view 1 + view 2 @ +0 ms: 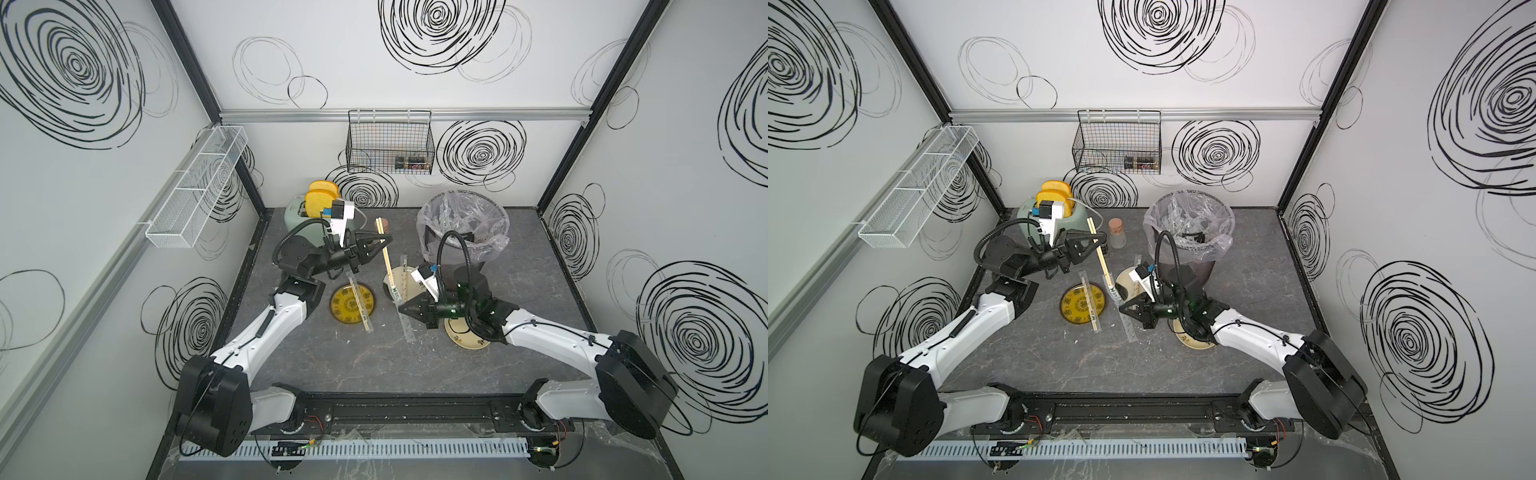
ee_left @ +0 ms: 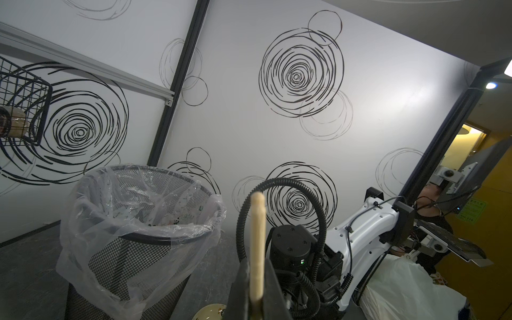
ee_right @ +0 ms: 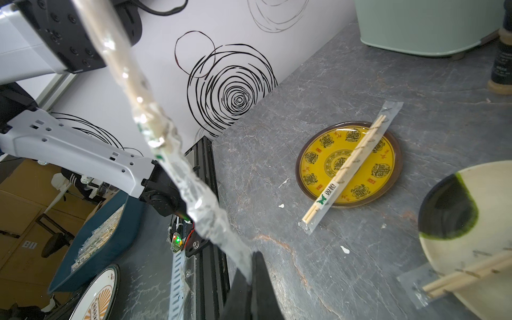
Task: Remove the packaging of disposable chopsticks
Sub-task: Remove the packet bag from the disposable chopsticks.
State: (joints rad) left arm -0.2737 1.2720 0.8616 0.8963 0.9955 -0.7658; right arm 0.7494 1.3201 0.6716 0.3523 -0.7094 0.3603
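1. Left gripper clamps the bare upper part of one chopstick pair, held above the table; right gripper is closed on its crumpled clear sleeve, which covers the lower end.
2. Draw the sleeve straight along the sticks; a sideways pull would likely snag or bend them.
3. Count: one lined waste bin; three plates; three pairs, two of them wrapped and lying across the yellow plate and a cream plate.
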